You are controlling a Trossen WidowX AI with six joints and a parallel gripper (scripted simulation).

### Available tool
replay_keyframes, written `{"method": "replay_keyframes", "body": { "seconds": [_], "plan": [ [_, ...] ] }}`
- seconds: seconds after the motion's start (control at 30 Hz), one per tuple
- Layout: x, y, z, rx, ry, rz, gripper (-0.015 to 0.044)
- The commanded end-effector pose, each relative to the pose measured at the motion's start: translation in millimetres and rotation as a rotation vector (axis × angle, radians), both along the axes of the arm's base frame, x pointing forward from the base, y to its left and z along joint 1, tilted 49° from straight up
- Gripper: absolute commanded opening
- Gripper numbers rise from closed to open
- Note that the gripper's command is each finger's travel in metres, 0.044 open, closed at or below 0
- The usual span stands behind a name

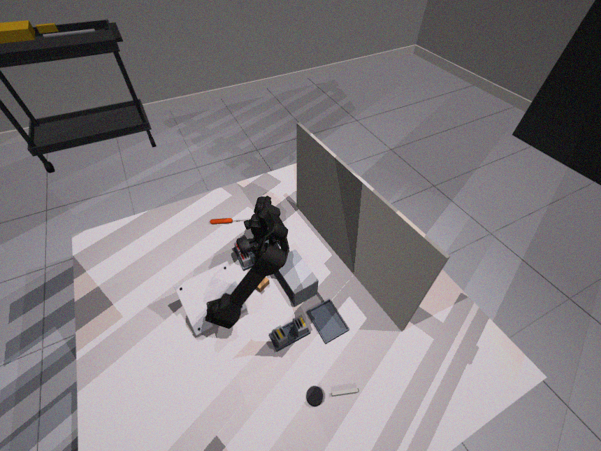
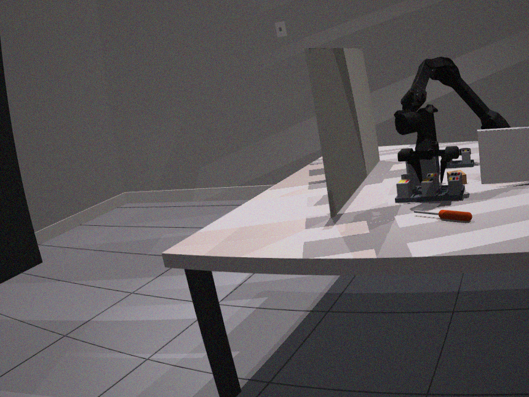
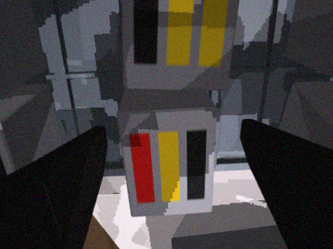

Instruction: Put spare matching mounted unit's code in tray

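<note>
My gripper [image 1: 248, 242] [image 2: 430, 175] [image 3: 173, 131] is open and points down at the rack [image 2: 430, 199] of spares. In the wrist view its fingers stand on either side of a grey spare [image 3: 170, 211] with red, yellow and black bars, with gaps on both sides. Behind it stands a spare [image 3: 180, 76] with black, yellow and yellow bars. Other spares stand in the rack, partly hidden by the arm in the top view. The mounted unit [image 1: 300, 282] is a large grey block beside the rack; its code is not visible. The blue-grey tray [image 1: 328, 321] is empty.
A smaller rack [image 1: 290, 340] with two yellow-marked units stands beside the tray. A tall panel [image 1: 326, 195] [image 2: 339, 128] rises behind. An orange screwdriver [image 1: 221, 221] [image 2: 454, 215], a wooden block [image 1: 262, 284], a black puck [image 1: 314, 396] and a pale bar [image 1: 344, 391] lie on the table.
</note>
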State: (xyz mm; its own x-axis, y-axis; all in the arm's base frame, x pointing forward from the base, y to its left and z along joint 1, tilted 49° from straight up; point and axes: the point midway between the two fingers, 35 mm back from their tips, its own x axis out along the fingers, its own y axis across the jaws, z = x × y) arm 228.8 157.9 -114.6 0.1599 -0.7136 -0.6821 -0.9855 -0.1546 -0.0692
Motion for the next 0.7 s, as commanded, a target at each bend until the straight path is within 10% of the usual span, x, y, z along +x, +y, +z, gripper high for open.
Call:
{"method": "replay_keyframes", "body": {
  "seconds": [0.0, 0.5, 0.67],
  "plan": [
    [-0.7, -8.8, -5.7, -0.012, 0.008, 0.004, 0.0300],
    [-0.5, -12.1, -8.0, -0.012, 0.008, 0.003, 0.0300],
    [-0.5, -10.9, -7.2, -0.008, 0.005, -0.003, 0.0169]
  ]
}}
